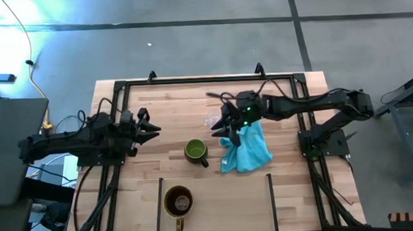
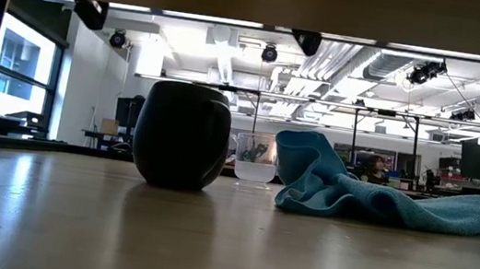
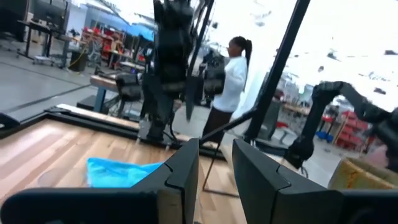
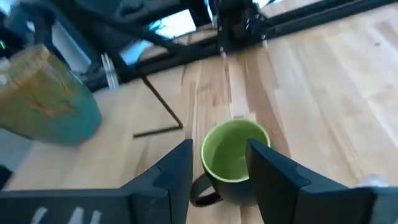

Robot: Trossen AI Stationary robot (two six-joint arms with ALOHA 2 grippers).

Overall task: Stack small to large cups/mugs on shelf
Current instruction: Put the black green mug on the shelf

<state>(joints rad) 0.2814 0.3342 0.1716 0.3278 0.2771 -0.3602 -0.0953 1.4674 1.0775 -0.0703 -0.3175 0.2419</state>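
The green mug (image 1: 196,151), dark outside, stands upright mid-table, and the right wrist view shows its green inside (image 4: 233,157). In the low view it is a dark round body (image 2: 181,134). The clear glass cup (image 1: 212,120) (image 2: 255,160) stands just beyond it. The brown mug (image 1: 178,202) stands in a bay of the wooden shelf (image 1: 218,203) at the near edge. My right gripper (image 1: 223,126) (image 4: 219,163) is open and raised, beside the glass cup, with the green mug farther off in line with the gap between its fingers. My left gripper (image 1: 153,129) (image 3: 215,167) is nearly closed, waiting left of the mugs.
A crumpled turquoise cloth (image 1: 246,149) (image 2: 380,198) (image 3: 121,171) lies right of the green mug, under my right arm. Thin black bars (image 1: 160,203) (image 1: 271,195) divide the shelf. Black frame rails (image 1: 204,79) border the table. A person (image 3: 229,84) stands beyond the table.
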